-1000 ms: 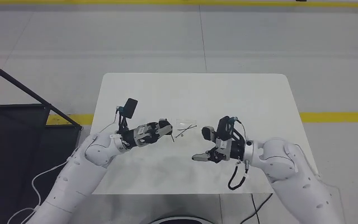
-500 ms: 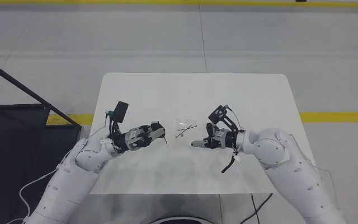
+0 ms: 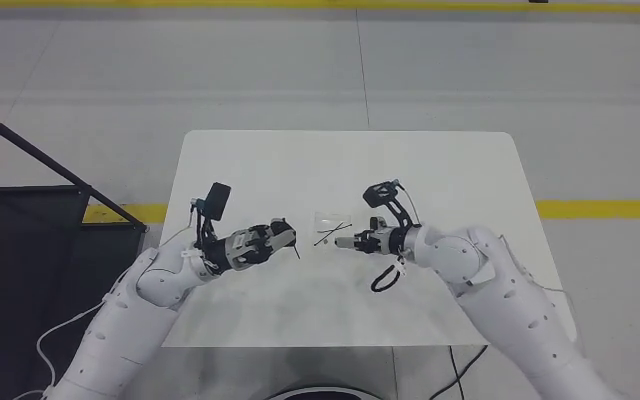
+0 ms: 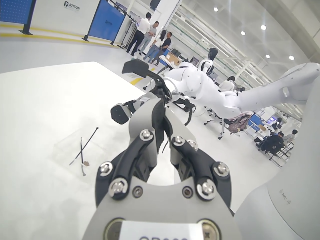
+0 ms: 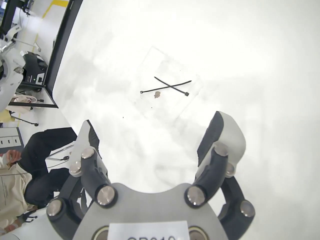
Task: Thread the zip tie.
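Two black zip ties (image 3: 332, 234) lie crossed on a clear sheet (image 3: 325, 220) at the middle of the white table (image 3: 400, 170). My right gripper (image 3: 345, 243) hovers open just beside them; its own view has the crossed zip ties (image 5: 170, 87) ahead of its spread fingers (image 5: 220, 131). To the left of the sheet, my left gripper (image 3: 287, 236) is shut on a third zip tie (image 3: 296, 250), whose thin strand (image 4: 163, 146) hangs from the closed fingers (image 4: 147, 116). In the left wrist view the loose zip ties (image 4: 85, 146) lie beyond and to the side.
A small brown scrap (image 5: 157, 94) lies on the sheet next to the ties. A dark cloth-covered frame (image 3: 40, 230) stands beside the table's left edge. The far half of the table is bare white surface.
My right gripper has moved lower and closer to the sheet with the ties. The left gripper pulled back slightly to the left, keeping its zip tie.
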Robot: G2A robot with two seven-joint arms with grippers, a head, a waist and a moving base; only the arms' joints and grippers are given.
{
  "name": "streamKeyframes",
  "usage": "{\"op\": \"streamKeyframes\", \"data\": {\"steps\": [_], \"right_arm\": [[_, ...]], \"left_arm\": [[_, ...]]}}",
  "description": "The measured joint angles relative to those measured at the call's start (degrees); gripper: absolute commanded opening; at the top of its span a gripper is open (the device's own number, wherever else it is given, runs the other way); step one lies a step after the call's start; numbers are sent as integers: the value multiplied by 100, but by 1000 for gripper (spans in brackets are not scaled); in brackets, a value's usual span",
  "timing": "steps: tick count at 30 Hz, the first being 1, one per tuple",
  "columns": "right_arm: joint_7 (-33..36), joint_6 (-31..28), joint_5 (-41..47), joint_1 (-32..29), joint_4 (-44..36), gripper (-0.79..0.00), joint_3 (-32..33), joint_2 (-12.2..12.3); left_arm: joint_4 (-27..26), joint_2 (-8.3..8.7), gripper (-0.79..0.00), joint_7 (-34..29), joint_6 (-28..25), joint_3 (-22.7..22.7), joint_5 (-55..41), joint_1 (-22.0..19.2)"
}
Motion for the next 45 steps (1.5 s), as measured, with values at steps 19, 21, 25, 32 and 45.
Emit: {"op": "streamKeyframes", "data": {"steps": [19, 21, 25, 32, 45], "right_arm": [[109, 583, 92, 732, 1029, -551, -471, -363], [116, 585, 98, 764, 1091, -560, -489, -388], [119, 573, 94, 808, 1182, -600, -529, -434], [115, 529, 117, 861, 1294, -659, -551, -501], [155, 447, 110, 901, 1374, -785, -534, -587]], "left_arm": [[2, 0, -785, 0, 1, 2, -1, 0], [2, 0, -785, 0, 1, 2, -1, 0], [2, 0, -785, 0, 1, 2, -1, 0], [2, 0, -785, 0, 1, 2, -1, 0], [2, 0, -785, 0, 1, 2, -1, 0]]}}
